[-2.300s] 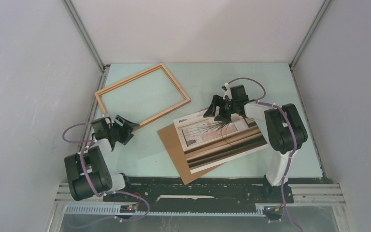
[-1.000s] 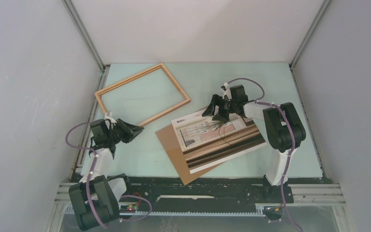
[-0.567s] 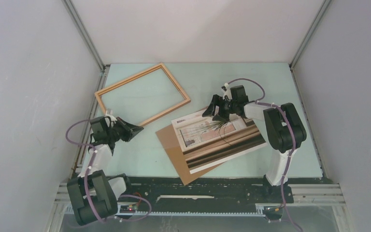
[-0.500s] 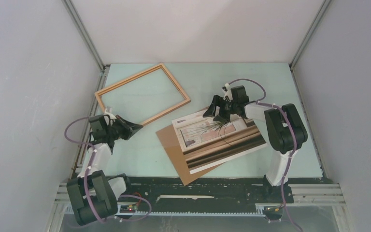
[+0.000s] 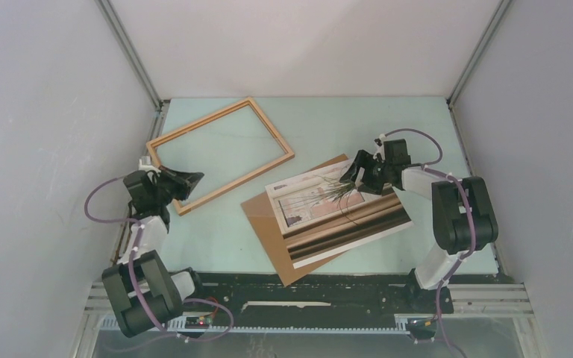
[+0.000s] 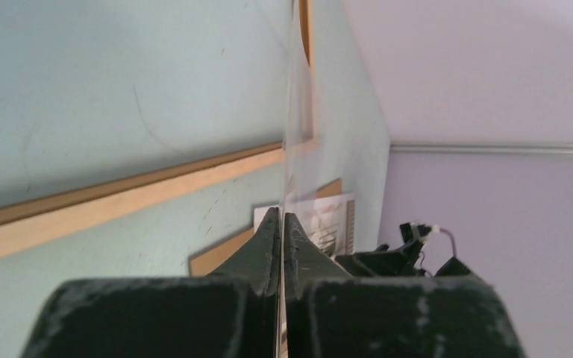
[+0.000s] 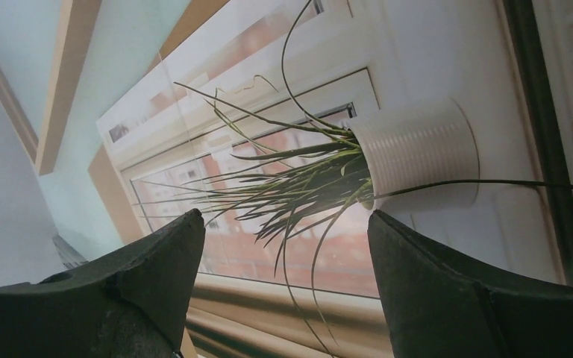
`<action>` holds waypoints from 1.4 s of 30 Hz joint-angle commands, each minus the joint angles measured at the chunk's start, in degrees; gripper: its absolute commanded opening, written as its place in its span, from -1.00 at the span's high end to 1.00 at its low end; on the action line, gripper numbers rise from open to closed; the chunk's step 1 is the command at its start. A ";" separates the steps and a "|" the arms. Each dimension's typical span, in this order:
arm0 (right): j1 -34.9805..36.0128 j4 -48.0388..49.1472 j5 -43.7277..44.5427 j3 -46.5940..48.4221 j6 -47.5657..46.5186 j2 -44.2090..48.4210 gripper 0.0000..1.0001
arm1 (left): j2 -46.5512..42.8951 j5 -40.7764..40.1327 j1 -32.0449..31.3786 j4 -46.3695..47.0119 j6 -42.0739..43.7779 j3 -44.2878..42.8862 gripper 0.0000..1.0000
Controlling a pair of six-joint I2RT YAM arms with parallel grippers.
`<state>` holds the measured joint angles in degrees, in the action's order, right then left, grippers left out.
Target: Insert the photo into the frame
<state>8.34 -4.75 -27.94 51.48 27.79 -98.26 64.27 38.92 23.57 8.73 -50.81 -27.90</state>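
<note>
By the frame's (image 5: 272, 128) near corner, left gripper (image 6: 281, 216) pinches a barely visible clear sheet (image 6: 292, 134); right gripper (image 7: 287, 231) gapes above the photo (image 5: 343, 216).

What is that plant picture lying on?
The photo lies on a brown backing board, which shows past its left, near and far edges. The board's middle is covered.
</note>
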 commanded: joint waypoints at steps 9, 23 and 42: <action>0.27 1.30 1.47 -1.12 0.06 0.88 -0.76 | 2.56 1.01 3.80 25.26 -20.93 0.12 1.00; 0.56 1.58 1.07 -1.12 0.09 0.27 -0.76 | 3.40 -6.09 6.19 31.65 -23.00 -0.11 1.00; 1.06 2.69 0.38 -1.12 0.55 -1.49 -0.76 | 16.97 -4.00 6.32 50.36 -23.28 -0.24 1.00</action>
<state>8.78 -3.03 -27.73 51.03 28.03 -98.35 81.45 33.04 29.43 52.88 -76.36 -27.88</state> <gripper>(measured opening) 0.879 0.002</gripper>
